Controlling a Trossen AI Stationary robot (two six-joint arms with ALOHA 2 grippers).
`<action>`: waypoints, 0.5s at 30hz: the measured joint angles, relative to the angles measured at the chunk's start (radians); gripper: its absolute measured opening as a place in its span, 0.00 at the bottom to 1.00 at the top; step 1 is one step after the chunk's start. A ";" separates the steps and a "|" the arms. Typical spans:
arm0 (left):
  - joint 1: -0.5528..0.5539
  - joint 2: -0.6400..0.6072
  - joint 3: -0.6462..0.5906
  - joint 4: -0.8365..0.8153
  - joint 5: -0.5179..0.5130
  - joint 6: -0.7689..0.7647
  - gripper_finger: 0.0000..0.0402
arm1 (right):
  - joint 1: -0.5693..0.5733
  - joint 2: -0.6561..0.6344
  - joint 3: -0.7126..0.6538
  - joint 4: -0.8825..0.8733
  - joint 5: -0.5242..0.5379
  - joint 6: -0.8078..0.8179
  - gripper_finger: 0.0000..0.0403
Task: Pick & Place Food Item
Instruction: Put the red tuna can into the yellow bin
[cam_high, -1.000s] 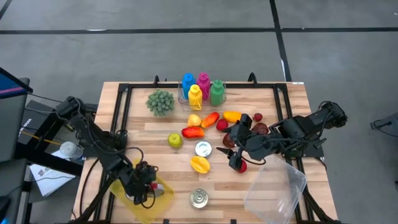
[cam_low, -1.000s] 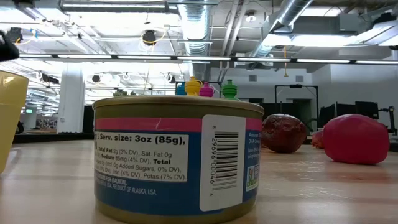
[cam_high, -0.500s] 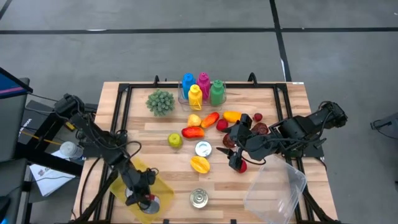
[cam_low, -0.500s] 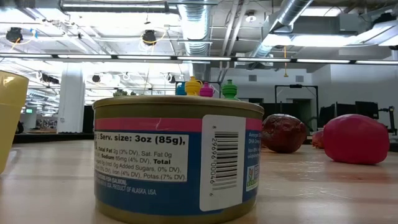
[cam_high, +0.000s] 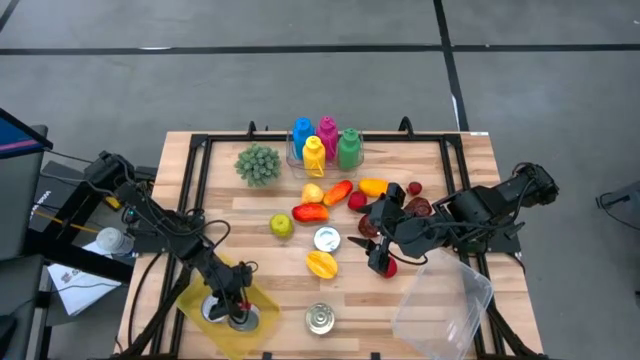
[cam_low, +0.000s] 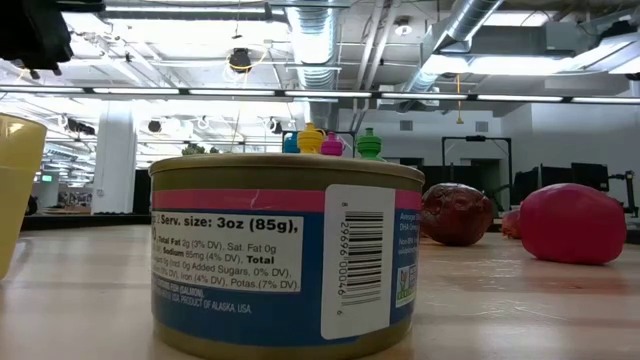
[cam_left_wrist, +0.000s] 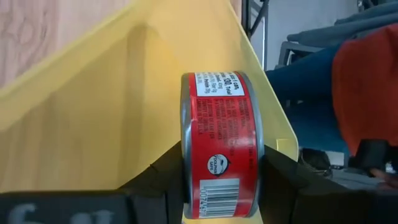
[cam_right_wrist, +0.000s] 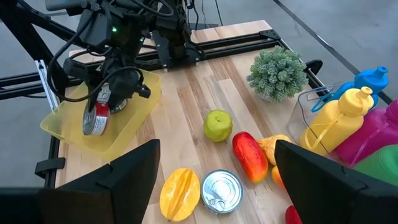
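Slatted wooden worktop (cam_high: 260, 215), shallow yellow plastic tray (cam_high: 262, 304) at its near left corner. Left tool (cam_left_wrist: 217, 171) over that tray, clamped on red-labelled round tin (cam_left_wrist: 219, 146). Right tool (cam_right_wrist: 214, 163) spread wide, holding nothing, well apart from tray.

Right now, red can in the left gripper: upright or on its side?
On its side. The left gripper clamps the red can by its flat ends, label facing the wrist camera, over the yellow bin.

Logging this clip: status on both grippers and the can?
Left gripper jaws shut on red-label can, over yellow bin. Right gripper open, idle near the fruit. Nothing blocking.
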 joint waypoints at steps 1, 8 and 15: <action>0.000 0.000 0.000 0.000 0.001 0.013 0.37 | 0.000 0.000 0.000 0.000 0.000 0.000 0.77; 0.009 -0.001 0.000 -0.008 -0.010 -0.027 0.89 | -0.001 0.000 0.000 0.000 0.000 -0.008 0.77; 0.050 -0.009 -0.002 -0.100 -0.056 -0.045 0.91 | -0.001 0.000 0.000 -0.001 0.000 -0.008 0.77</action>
